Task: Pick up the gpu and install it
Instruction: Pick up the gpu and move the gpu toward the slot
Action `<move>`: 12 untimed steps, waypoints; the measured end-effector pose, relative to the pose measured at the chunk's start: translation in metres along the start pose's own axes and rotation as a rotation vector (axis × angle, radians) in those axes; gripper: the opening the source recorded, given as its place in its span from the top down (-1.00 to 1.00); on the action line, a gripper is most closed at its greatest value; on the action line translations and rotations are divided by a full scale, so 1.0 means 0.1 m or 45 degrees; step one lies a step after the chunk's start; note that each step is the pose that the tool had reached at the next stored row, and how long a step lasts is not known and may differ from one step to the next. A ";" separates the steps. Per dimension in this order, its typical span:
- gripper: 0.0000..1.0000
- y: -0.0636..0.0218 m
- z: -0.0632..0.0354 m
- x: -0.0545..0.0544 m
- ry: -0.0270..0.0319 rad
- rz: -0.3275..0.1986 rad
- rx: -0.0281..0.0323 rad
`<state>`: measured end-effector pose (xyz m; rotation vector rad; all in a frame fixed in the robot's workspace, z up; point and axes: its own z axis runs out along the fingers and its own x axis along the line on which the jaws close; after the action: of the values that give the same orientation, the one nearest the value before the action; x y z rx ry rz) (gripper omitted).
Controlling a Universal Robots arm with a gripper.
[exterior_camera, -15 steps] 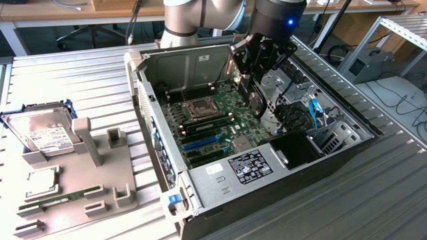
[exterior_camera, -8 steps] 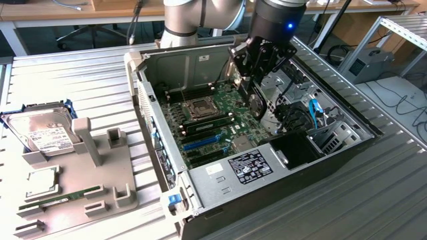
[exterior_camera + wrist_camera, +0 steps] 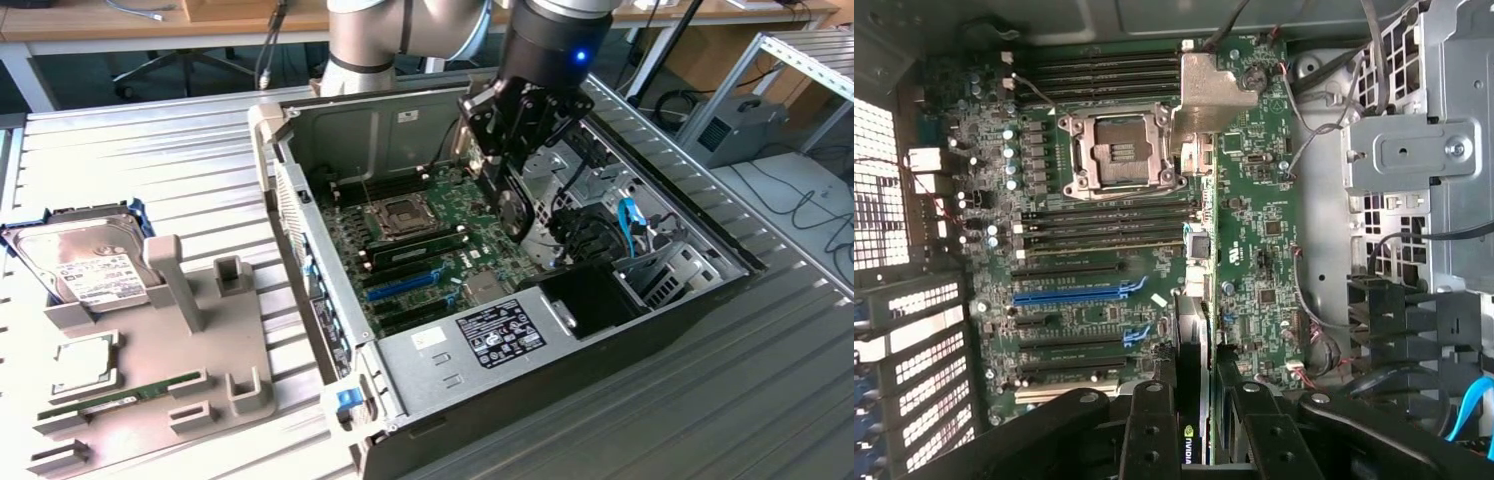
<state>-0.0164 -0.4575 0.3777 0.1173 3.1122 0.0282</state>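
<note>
- Gpu, a thin flat black rectangular card with a silvery metal edge (image 3: 513, 205), hangs edge-down over the green motherboard (image 3: 447, 200) inside the open black computer case (image 3: 641, 330).
- You see the black gripper (image 3: 507, 160) clenched on the upper edge of the card, with its fingers (image 3: 1154, 425) on both sides.
- From the wrist view, the card (image 3: 1192, 330) runs past the empty square metal processor socket (image 3: 1119, 150).
- You cannot tell whether the card touches the motherboard.
- The silver labelled hard drive (image 3: 87, 265) stands at the grey plastic holder (image 3: 200, 370), well apart.

On the ribbed metal counter (image 3: 160, 150), toward the exterior view's left, a grey holder (image 3: 160, 370) carries a labelled silver hard drive (image 3: 87, 265), a square processor chip (image 3: 83, 362) and a green RAM stick (image 3: 120, 395). Beside it lies an open computer case (image 3: 287, 200), with blue cables (image 3: 630, 225) inside.
</note>
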 end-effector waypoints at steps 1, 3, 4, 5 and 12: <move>0.48 0.000 0.003 0.00 -0.0001 0.000 0.0001; 0.48 0.000 0.011 -0.01 0.0000 0.000 0.0001; 0.48 0.001 0.016 -0.01 0.0000 0.000 0.0001; 0.48 0.001 0.019 -0.01 0.0000 0.000 0.0001; 0.48 0.002 0.043 -0.04 0.0000 0.000 0.0001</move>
<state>-0.0126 -0.4575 0.3735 0.1174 3.1122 0.0281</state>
